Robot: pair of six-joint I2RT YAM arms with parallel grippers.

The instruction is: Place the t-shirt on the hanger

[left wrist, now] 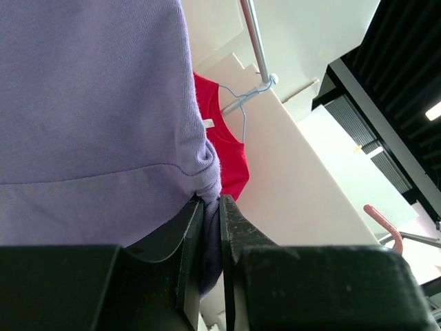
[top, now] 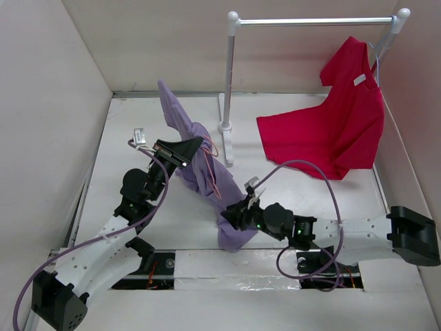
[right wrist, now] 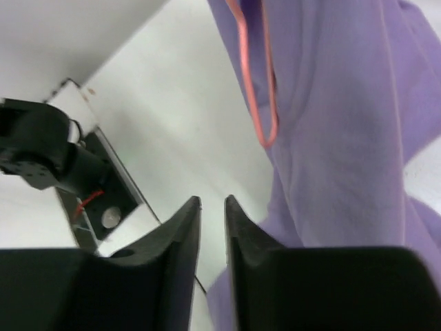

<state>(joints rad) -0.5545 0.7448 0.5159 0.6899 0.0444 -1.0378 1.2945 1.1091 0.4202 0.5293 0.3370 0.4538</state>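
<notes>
The left end effector [left wrist: 210, 201] fills the bottom of its wrist view. Its two black fingers are clamped on a bunched fold of the lavender t-shirt [left wrist: 89, 103], and the cloth rising above and left of them blocks most of that view.

The right end effector [right wrist: 212, 201] stands only narrowly parted. Bare white surface [right wrist: 172, 124] shows in the gap, and it grips nothing.

The t-shirt drapes just right of and beyond its fingertips. A loop of the pink wire hanger [right wrist: 258, 103] lies against the cloth, its upper part cut off by the frame edge.

From above, folds hide most of the hanger. Well beyond both end effectors, a red t-shirt [top: 324, 138] hangs from the white rail stand [top: 231, 76].
</notes>
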